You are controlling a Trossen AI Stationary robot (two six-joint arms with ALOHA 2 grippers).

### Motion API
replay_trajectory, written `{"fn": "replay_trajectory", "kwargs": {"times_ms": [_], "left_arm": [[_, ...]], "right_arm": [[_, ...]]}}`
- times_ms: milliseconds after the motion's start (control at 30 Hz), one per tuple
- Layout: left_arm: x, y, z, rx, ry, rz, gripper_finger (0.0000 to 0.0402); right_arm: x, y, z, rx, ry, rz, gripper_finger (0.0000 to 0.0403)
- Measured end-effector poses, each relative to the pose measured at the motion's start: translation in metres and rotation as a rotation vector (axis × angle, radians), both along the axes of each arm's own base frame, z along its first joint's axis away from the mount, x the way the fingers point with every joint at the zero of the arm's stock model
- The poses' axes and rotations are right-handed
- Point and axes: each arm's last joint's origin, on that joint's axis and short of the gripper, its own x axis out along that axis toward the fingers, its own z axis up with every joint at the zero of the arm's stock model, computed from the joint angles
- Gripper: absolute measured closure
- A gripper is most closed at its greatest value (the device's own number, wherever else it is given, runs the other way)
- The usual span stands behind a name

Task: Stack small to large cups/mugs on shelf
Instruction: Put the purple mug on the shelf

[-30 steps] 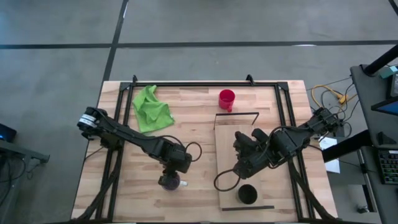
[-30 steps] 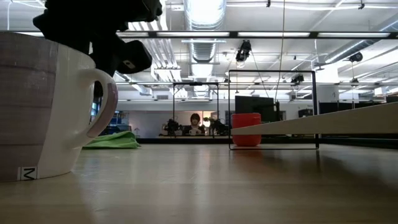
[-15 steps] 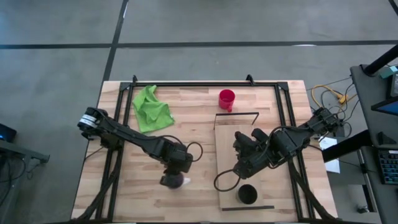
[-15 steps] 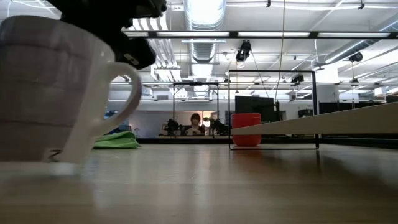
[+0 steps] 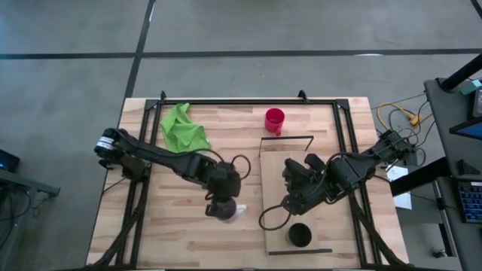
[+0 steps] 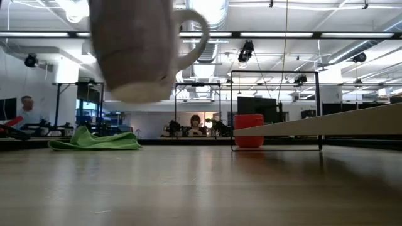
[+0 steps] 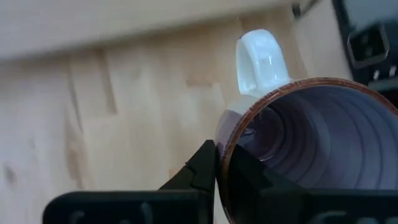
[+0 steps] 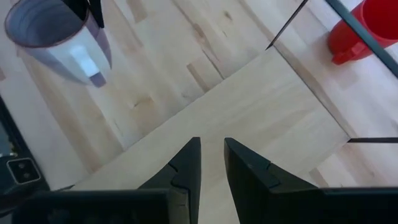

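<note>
The purple cup with a pale handle (image 5: 226,211) hangs in the air left of the shelf (image 5: 301,162), held by my left gripper (image 5: 223,199). In the low view the purple cup (image 6: 139,49) is well above the tabletop. The black cup (image 5: 300,235) stands on the shelf's near end. The red cup (image 5: 274,120) stands on the table just beyond the shelf's far end. My right gripper (image 8: 211,149) hovers over the shelf's middle, empty, with a narrow gap between its fingers. My left gripper holds the purple cup by its rim wall (image 7: 222,157), about a quarter of the way round from the handle (image 7: 261,55). One finger (image 7: 202,171) is outside the cup and one inside. The fingers come from above, pointing down. The cup hangs mouth up, nearly upright, lifted clear of the table.
A green cloth (image 5: 183,129) lies at the table's far left. Thin black wire frames (image 5: 286,138) stand at the shelf's ends. Black rails (image 5: 248,102) run along the table's edges. Bare wood lies between the held cup and the shelf.
My left gripper has risen and gone toward the table's right edge and the shelf with the purple cup. The cup stood on the table, tipped as it came off, and now hangs clear, high above the tabletop.
</note>
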Motion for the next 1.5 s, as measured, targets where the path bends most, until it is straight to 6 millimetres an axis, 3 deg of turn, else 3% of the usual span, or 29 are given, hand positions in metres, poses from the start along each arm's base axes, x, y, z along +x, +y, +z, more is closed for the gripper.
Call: {"fn": "replay_trajectory", "kwargs": {"times_ms": [333, 600, 767, 1167, 1500], "left_arm": [[0.011, 0.011, 0.046, 0.033, -0.172, -0.027, 0.0394], [0.015, 0.020, 0.058, 0.050, -0.217, -0.025, 0.0394], [0.023, 0.024, 0.055, 0.074, -0.230, -0.047, 0.0394], [0.085, 0.026, 0.042, 0.104, -0.248, -0.061, 0.0394], [0.124, 0.047, 0.046, 0.098, -0.290, -0.005, 0.0394]], "right_arm": [[-0.009, -0.007, 0.001, -0.061, 0.042, -0.089, 0.0337], [-0.022, -0.015, 0.014, -0.068, -0.023, -0.094, 0.0337], [-0.036, -0.023, 0.028, -0.049, -0.075, -0.097, 0.0337], [-0.069, -0.042, 0.049, 0.005, -0.158, -0.098, 0.0337], [-0.091, -0.055, 0.034, -0.005, -0.129, -0.120, 0.0351]]}}
